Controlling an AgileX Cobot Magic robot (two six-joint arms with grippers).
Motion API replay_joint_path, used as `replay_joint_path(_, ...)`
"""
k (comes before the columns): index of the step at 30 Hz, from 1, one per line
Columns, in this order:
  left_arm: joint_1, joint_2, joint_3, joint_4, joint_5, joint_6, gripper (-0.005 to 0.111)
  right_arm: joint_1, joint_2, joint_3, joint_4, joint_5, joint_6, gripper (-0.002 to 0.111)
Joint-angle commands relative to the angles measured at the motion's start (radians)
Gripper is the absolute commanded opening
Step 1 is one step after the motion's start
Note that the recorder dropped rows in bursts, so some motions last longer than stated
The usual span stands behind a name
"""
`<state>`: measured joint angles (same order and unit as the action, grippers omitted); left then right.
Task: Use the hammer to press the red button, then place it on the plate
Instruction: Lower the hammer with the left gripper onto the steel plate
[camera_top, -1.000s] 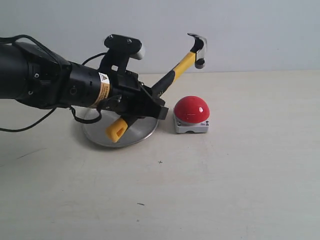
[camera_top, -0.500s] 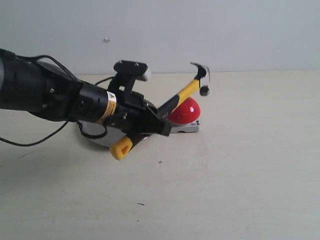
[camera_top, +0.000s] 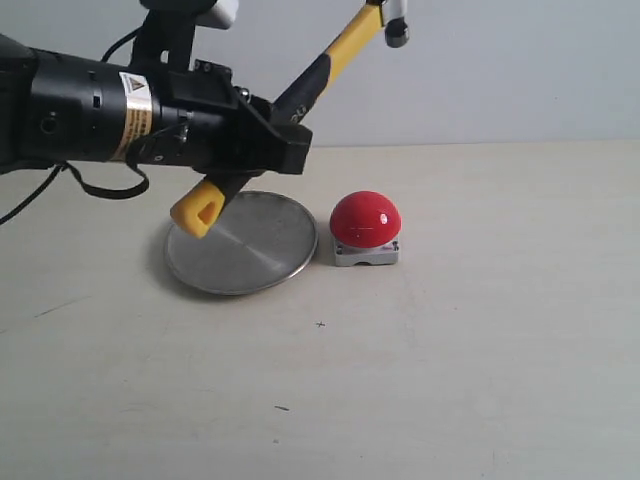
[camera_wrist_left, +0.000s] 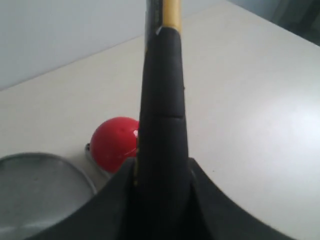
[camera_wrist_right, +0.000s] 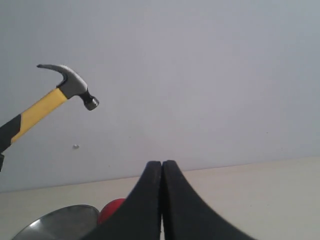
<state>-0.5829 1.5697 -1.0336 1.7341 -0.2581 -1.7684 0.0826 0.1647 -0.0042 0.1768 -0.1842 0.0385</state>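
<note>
Left end effector (camera_top: 275, 135) is clenched on the one hammer (camera_top: 340, 55), which is held tilted clear of the worktop (camera_top: 480, 350). The hammer head is partly cut off at the frame's top. One plate (camera_top: 240, 265) lies with one red button (camera_top: 365, 218) just beside it. Right end effector (camera_wrist_right: 161, 200) is closed on nothing.

Brushed, shiny metal on the round silver plate (camera_top: 250, 250), smooth gloss on the red dome button (camera_top: 365, 215), dull dark metal heading the yellow-and-black claw hammer (camera_top: 338, 52).

Referenced to the plate (camera_top: 245, 262), the red button (camera_top: 366, 218) stands on the table (camera_top: 480, 350) just beside its right rim, and the hammer (camera_top: 340, 55) hangs tilted above it, head toward the upper right.
</note>
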Motion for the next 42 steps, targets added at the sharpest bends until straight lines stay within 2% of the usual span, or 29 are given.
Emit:
replay_joint_path(1, 0.088, -0.004, 0.051, -0.047, 0.051, -0.004, 0.0, -0.001, -0.004, 0.004, 0.001, -0.013, 0.0, 0.0)
replay_joint_path(3, 0.152, 0.009, 0.064, -0.052, 0.021, -0.004, 0.0, -0.001, -0.004, 0.004, 0.001, -0.013, 0.0, 0.0)
replay_joint_path(9, 0.363, 0.095, 0.036, -0.082, -0.435, 0.004, 0.0, -0.001, -0.004, 0.004, 0.001, -0.013, 0.0, 0.0)
replay_joint_path(11, 0.424, 0.142, 0.017, -0.121, -0.536, 0.004, 0.0, -0.001, -0.004, 0.004, 0.001, -0.013, 0.0, 0.0)
replay_joint_path(15, 0.503, 0.256, -0.016, -0.205, -0.715, 0.004, 0.0, -0.001, -0.004, 0.004, 0.001, -0.013, 0.0, 0.0)
replay_joint_path(18, 0.515, 0.344, -0.041, -0.251, -0.815, 0.004, 0.0, -0.001, -0.004, 0.004, 0.001, -0.013, 0.0, 0.0)
replay_joint_path(20, 0.515, 0.399, -0.054, -0.268, -0.836, 0.004, 0.0, -0.001, -0.004, 0.004, 0.001, -0.013, 0.0, 0.0)
replay_joint_path(29, 0.515, 0.557, -0.063, -0.411, -0.83, -0.094, 0.0, -0.001, -0.004, 0.004, 0.001, -0.013, 0.0, 0.0)
replay_joint_path(42, 0.513, 0.59, -0.074, -0.43, -0.821, -0.183, 0.0, -0.001, -0.004, 0.004, 0.001, -0.013, 0.0, 0.0)
